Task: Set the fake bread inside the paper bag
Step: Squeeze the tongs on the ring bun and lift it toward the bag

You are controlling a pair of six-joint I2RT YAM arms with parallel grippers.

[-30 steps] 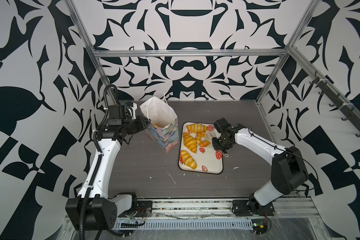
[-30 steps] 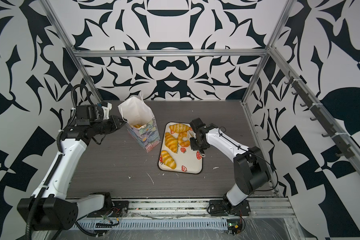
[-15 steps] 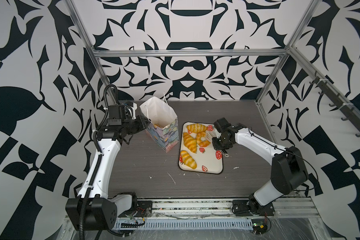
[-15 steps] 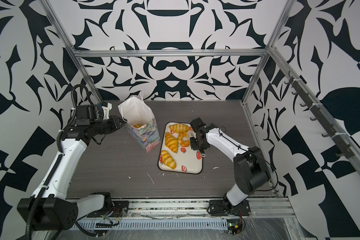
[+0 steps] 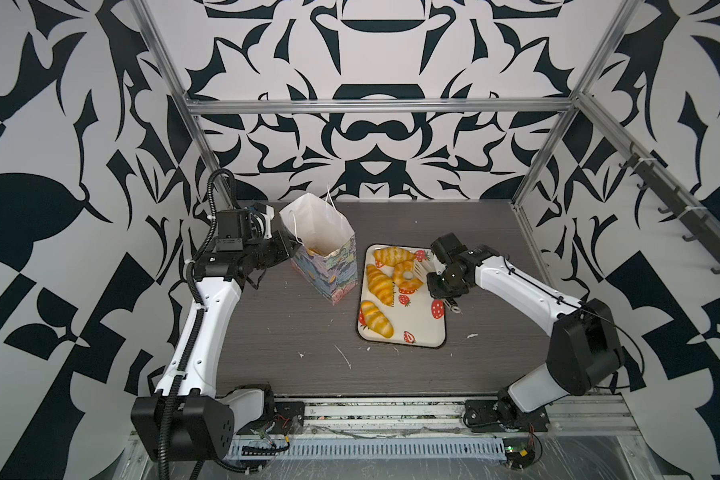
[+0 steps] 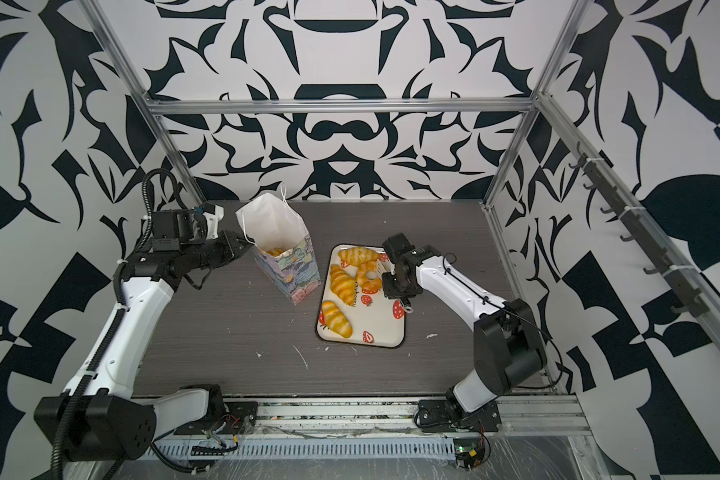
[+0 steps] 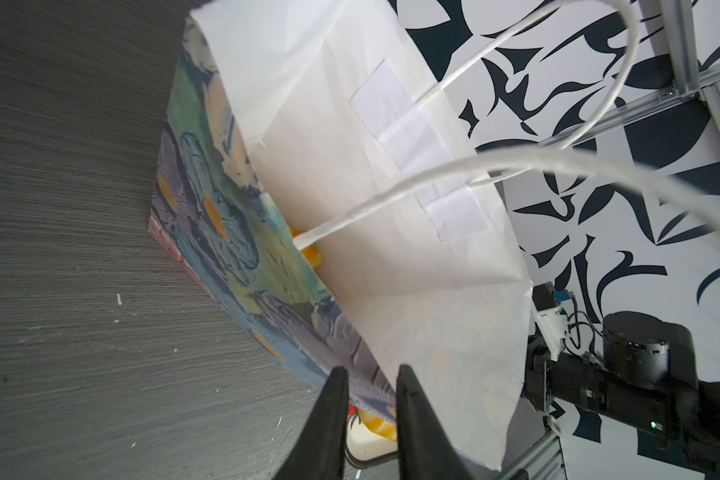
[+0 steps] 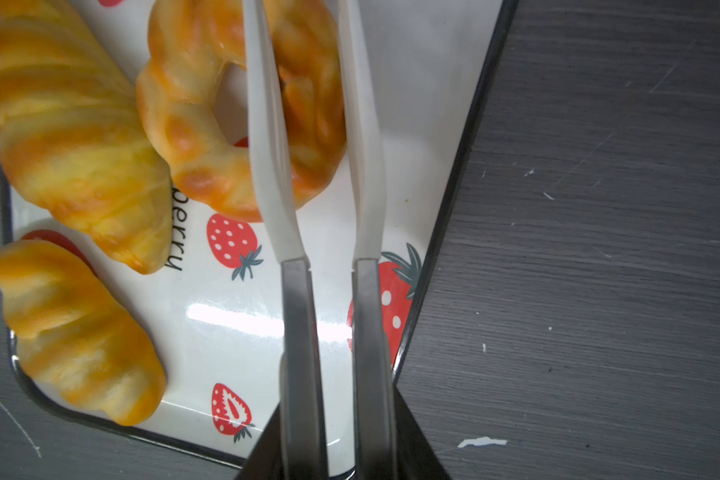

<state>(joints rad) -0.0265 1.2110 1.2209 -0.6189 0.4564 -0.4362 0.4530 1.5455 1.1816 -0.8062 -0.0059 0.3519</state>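
**top views.** the paper bag [image 5: 329, 266] stands upright on the dark table [image 5: 292, 332], mouth wide, with a piece of fake bread [image 5: 317, 251] low inside it. the left gripper [image 5: 287, 248] meets the bag's rim on the side away from the tray, jaws part open. just beside the bag lies the strawberry tray [image 5: 427, 332], bearing three croissants [image 5: 379, 284] and a ring doughnut [image 5: 408, 276]. the right gripper [image 5: 433, 279] is clamped tight on a pair of tongs [image 5: 420, 268], whose white tips reach the doughnut. both top views show this layout.

**left wrist view.** two black fingers [image 7: 333, 415] stand a narrow gap apart, with the bag's printed wall [image 7: 225, 232] visible beyond them. a white cord handle [image 7: 474, 166] arcs across the bag's mouth, and yellow bread [image 7: 310, 255] shows within.

**right wrist view.** the tongs' metal arms [image 8: 298, 332] are squeezed between the gripper's fingers [image 8: 262, 453]. their white tips bracket one side of the doughnut's ring [image 8: 192, 124], one over the hole and one at the outer edge. two croissants [image 8: 71, 137] lie alongside on the tray [image 8: 242, 316].
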